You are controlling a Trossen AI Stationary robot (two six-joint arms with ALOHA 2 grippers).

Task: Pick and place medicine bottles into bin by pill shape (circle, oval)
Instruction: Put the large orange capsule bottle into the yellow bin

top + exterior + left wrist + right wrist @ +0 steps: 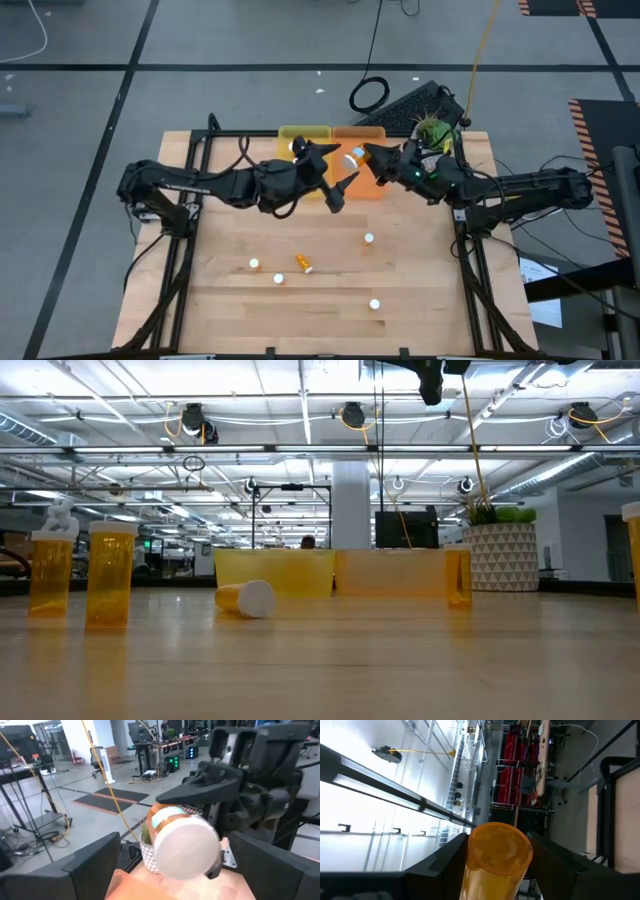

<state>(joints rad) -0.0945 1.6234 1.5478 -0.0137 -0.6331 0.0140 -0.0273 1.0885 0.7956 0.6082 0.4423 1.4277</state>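
My right gripper point(366, 157) is shut on an orange medicine bottle point(354, 155) with a white cap, held above the orange bin point(372, 133). The yellow bin point(312, 132) stands beside it on the left, with one white cap point(296, 147) showing inside. My left gripper point(338, 168) is open and faces the held bottle's cap point(186, 851); its fingers stand wide on either side and clear of the cap. On the table, several medicine bottles stand on their bases point(254, 264) point(278, 279) point(369, 238), and one lies on its side point(303, 263). My right gripper pinches the bottle's orange wall between its two fingers point(445, 855), one on each side. The bottle's white cap end stands out past the fingertips and faces my left gripper. The bottle is lifted clear of bin and table.
A white patterned pot with a green plant point(436, 132) stands at the far right corner, close to my right arm. A keyboard point(415, 100) lies on the floor beyond the far edge. Bare wood lies along the near edge point(320, 330) and at the left point(215, 240).
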